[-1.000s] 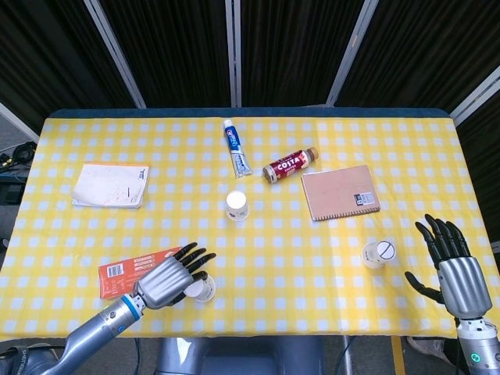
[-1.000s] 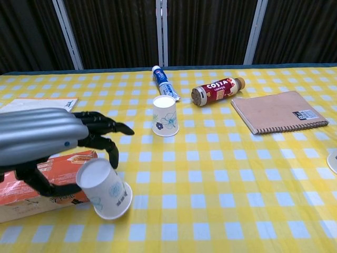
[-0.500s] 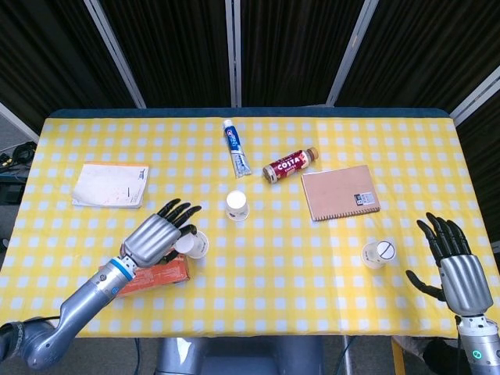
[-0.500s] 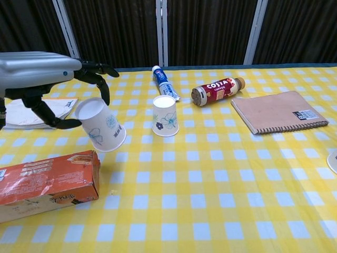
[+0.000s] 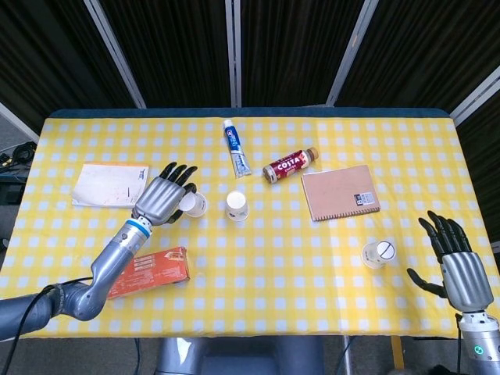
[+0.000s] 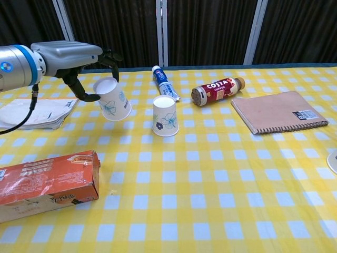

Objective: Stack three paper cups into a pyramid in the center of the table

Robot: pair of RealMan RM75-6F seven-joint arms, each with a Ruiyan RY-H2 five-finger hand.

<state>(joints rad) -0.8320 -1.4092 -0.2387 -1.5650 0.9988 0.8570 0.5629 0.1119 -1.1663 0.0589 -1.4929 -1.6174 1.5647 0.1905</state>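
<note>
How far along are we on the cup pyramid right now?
Early stage. One paper cup already stands upside down near the table's center. The left hand holds a second cup tilted in the air, just left of the standing one, not yet set down. The third cup sits untouched near the right edge, by the open right hand. Nothing is stacked yet.
</note>
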